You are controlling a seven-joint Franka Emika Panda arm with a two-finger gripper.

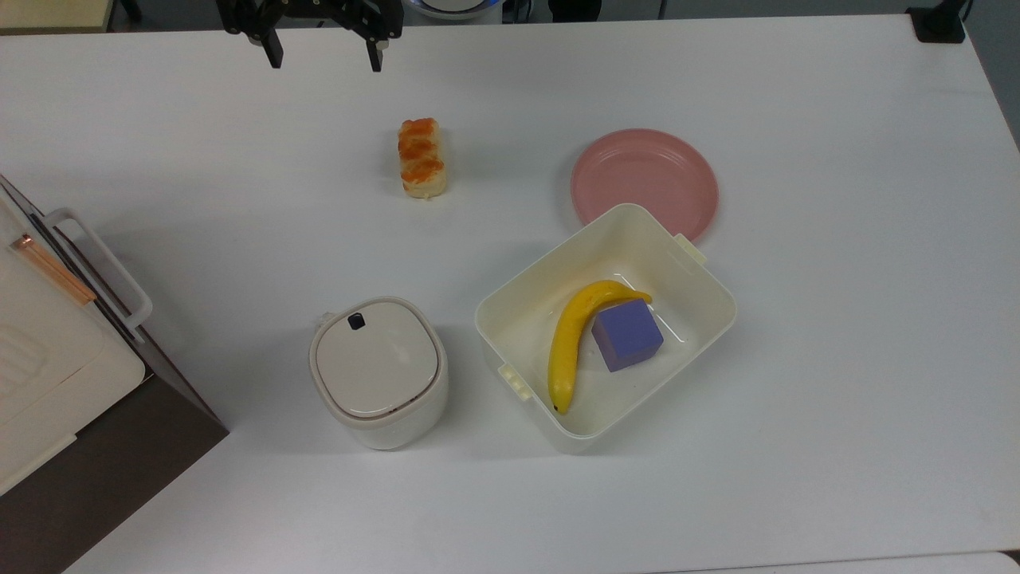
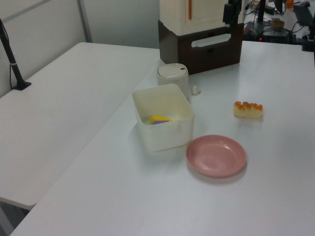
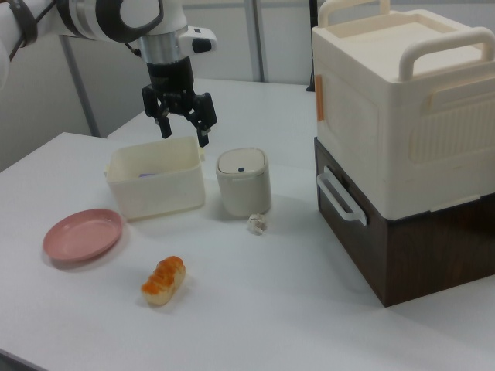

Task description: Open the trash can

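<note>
The pincer (image 1: pixel 323 53) is hanging spread, well apart at 12 o'clock from the closed trash can (image 1: pixel 374 369) in the top view.

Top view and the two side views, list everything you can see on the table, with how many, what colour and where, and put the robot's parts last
trash can: one, cream-white, lid shut, black button on top, beside the tub on the top view's left.
tub: one, cream, open, near the table's middle.
banana: one, yellow, inside the tub.
cube: one, purple, inside the tub, against the banana.
plate: one, pink, just behind the tub's far corner in the top view.
bread roll: one, orange-glazed, on the table apart from the rest.
crumpled scrap: one, whitish, at the trash can's foot.
stacked boxes: cream box on a dark brown one, at the table's edge.
gripper: one, black, fingers open, in the air.
</note>
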